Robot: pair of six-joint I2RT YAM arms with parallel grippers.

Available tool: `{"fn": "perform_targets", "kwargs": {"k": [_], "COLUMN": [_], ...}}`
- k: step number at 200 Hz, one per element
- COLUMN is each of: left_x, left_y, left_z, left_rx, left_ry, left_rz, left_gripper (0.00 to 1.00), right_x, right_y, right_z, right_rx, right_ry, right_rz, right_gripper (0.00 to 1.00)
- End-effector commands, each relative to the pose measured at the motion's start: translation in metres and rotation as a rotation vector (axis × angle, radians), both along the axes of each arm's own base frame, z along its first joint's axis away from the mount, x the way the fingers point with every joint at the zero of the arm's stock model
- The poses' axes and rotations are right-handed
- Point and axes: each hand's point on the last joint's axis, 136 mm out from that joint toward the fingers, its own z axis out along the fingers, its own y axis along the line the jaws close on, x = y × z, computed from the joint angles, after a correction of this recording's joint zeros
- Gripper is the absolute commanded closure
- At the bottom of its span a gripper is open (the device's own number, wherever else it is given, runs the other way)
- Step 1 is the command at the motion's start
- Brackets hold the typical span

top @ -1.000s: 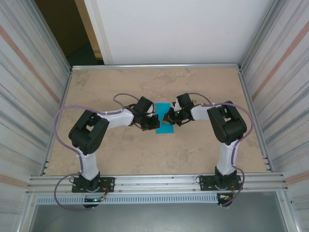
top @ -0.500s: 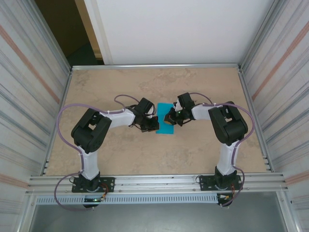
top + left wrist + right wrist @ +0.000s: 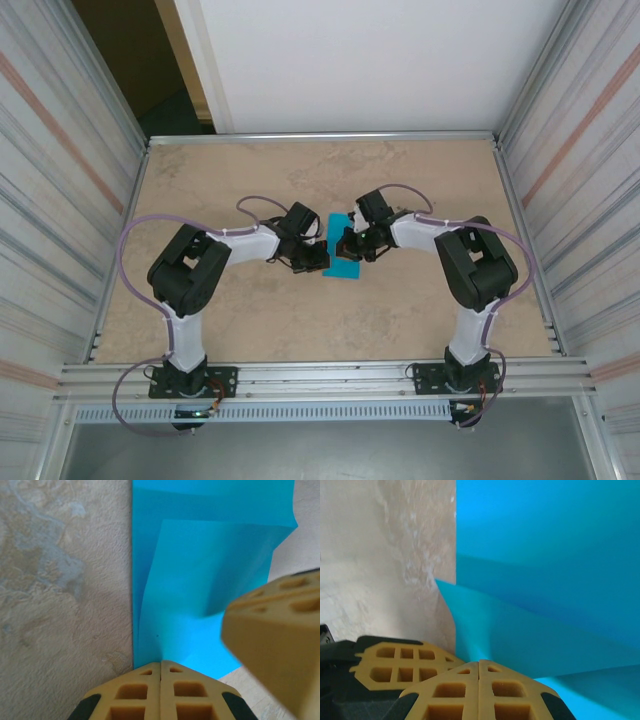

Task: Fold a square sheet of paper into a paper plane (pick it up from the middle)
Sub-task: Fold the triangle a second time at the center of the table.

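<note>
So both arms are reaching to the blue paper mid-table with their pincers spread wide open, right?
Not wide open: both pincers are shut. The left wrist view shows the left gripper with fingers pressed together at the edge of the blue paper, and the right wrist view shows the right gripper likewise. The rest is right.

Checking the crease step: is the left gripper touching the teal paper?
Touching. Left wrist view: the left gripper, shut, meets the teal paper without a gap.
</note>
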Motion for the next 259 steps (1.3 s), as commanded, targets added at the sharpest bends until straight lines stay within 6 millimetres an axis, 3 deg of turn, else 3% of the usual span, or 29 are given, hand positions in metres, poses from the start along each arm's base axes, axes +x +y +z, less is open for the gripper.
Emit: {"fn": "perform_targets", "kwargs": {"k": [1, 50, 95, 118, 146, 162, 207, 259], "left_x": [-0.01, -0.011, -0.009, -0.003, 0.008, 0.014, 0.016, 0.004], "left_y": [0.013, 0.014, 0.016, 0.009, -0.013, -0.018, -0.014, 0.007], "left_z": [-0.021, -0.022, -0.017, -0.002, 0.031, 0.039, 0.016, -0.014], "left_rx": [0.071, 0.076, 0.081, 0.04, -0.106, -0.138, -0.085, 0.037], "left_ry": [0.068, 0.073, 0.063, 0.031, -0.054, -0.083, -0.04, 0.03], "left_rz": [0.009, 0.012, 0.01, -0.004, -0.028, -0.024, 0.003, 0.03], "left_gripper": [1.0, 1.0, 1.0, 1.0, 1.0, 1.0, 1.0, 1.0], "right_x": [0.003, -0.003, 0.0, 0.001, -0.002, -0.004, -0.004, 0.0], "right_y": [-0.004, 0.006, -0.016, -0.027, -0.026, -0.024, -0.021, -0.02], "right_z": [-0.003, -0.014, -0.037, -0.046, -0.048, -0.051, -0.052, -0.045], "right_rx": [-0.04, -0.012, -0.064, -0.081, -0.086, -0.085, -0.065, -0.045], "right_ry": [-0.007, 0.032, 0.1, 0.119, 0.125, 0.131, 0.14, 0.121], "right_rz": [0.001, 0.055, -0.027, -0.054, -0.044, -0.041, -0.046, -0.032], "right_gripper": [0.99, 0.99, 1.0, 1.0, 1.0, 1.0, 1.0, 1.0]}}
